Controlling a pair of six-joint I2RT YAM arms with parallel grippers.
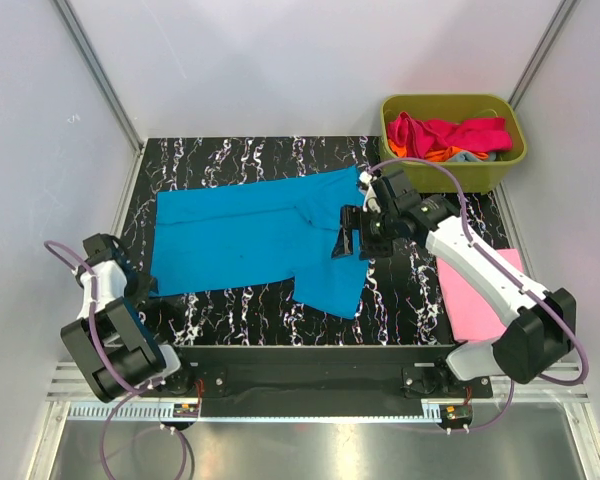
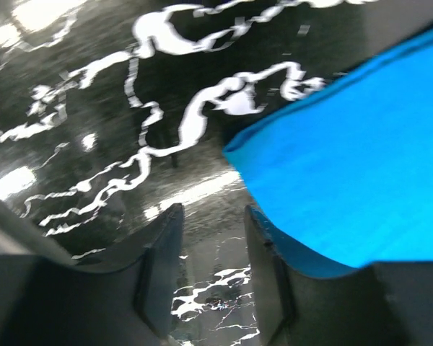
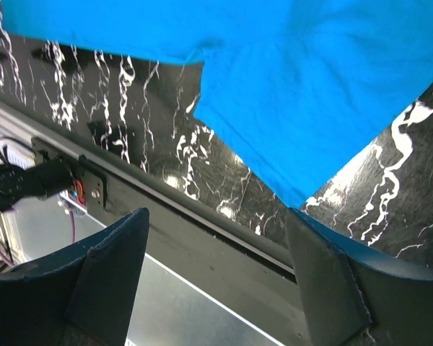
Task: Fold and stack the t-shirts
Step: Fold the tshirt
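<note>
I am looking at one cyan t-shirt (image 1: 240,235) lying spread out on the black marbled desk (image 1: 240,310), its body running left to right and one part hanging down toward the near edge on the right. One pink t-shirt (image 1: 475,290) is lying flat at the desk's right edge, partly under my right arm. One olive tub (image 1: 480,175) is sitting at the far right corner. In it I am counting three colours of cloth bunched together: magenta cloth (image 1: 460,135), orange cloth (image 1: 435,153) and a sliver of grey-blue cloth (image 1: 470,156). I cannot tell how many shirts that makes.

I am running two arms. The right pincer (image 1: 348,240) is hovering over the right part of the cyan t-shirt (image 3: 296,72). In its wrist view the right pincer (image 3: 216,216) is standing wide apart with nothing between the fingers. The left pincer (image 1: 138,287) is sitting low by the shirt's near left corner. In its wrist view the left pincer (image 2: 211,213) is showing a narrow gap with only bare desk in it, gripping nothing, and the cyan t-shirt (image 2: 346,158) is lying just beside its right finger.
</note>
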